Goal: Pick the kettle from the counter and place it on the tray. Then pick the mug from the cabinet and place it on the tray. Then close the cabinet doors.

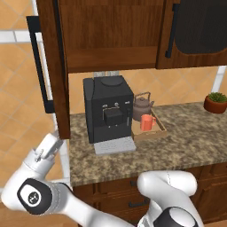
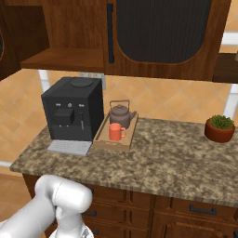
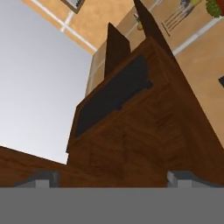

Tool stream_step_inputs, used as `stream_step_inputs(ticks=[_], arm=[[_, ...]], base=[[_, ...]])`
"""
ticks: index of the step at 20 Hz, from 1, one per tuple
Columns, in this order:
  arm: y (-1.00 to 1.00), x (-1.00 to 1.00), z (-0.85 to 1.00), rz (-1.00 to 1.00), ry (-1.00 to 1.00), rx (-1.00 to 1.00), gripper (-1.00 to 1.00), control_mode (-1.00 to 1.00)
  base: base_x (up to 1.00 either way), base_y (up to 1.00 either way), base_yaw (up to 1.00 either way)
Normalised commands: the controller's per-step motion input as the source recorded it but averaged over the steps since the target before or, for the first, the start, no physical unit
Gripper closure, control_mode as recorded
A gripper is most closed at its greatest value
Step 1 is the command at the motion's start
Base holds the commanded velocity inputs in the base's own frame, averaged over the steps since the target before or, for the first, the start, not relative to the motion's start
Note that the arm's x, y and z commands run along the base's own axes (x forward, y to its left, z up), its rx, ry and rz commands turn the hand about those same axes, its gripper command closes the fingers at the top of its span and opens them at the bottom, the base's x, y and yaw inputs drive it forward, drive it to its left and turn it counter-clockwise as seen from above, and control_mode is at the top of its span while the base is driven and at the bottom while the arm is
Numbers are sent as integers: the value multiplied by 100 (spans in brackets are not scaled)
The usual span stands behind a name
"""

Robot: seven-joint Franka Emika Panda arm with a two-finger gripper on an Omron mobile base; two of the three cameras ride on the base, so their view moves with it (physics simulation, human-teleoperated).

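Fingers [image 3: 43,178] spread, pressed against open cabinet door [image 3: 131,144] edge

I count one kettle [image 2: 121,113] and one mug [image 2: 116,132], both sitting on the single tray [image 2: 126,143]. There is one counter [image 2: 176,160] and on it one black coffee machine [image 2: 74,109] and one potted plant [image 2: 219,128]. Above, I see one cabinet [image 1: 108,56] with two cabinet doors [image 1: 49,66]. I can make out one wooden shelf [image 2: 65,60] inside it.
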Motion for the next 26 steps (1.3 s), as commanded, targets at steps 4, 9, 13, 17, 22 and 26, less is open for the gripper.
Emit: stream_step_inputs(ticks=[4, 9, 13, 17, 22, 26], arm=[[44, 57, -9, 5, 17, -1, -100, -100], [63, 53, 0, 8, 17, -3, -100, -100], [22, -8, 25, 1, 2, -7, -100, -100], [-19, -37, 27, -2, 0, -2, -100, -100], [-63, -10, 20, -1, 0, 0, -100, -100], [-82, 1, 21, 0, 1, 0, -100, -100]], base=[[0, 0, 0], [0, 0, 0], [0, 0, 0], [0, 0, 0], [0, 0, 0], [0, 0, 0]])
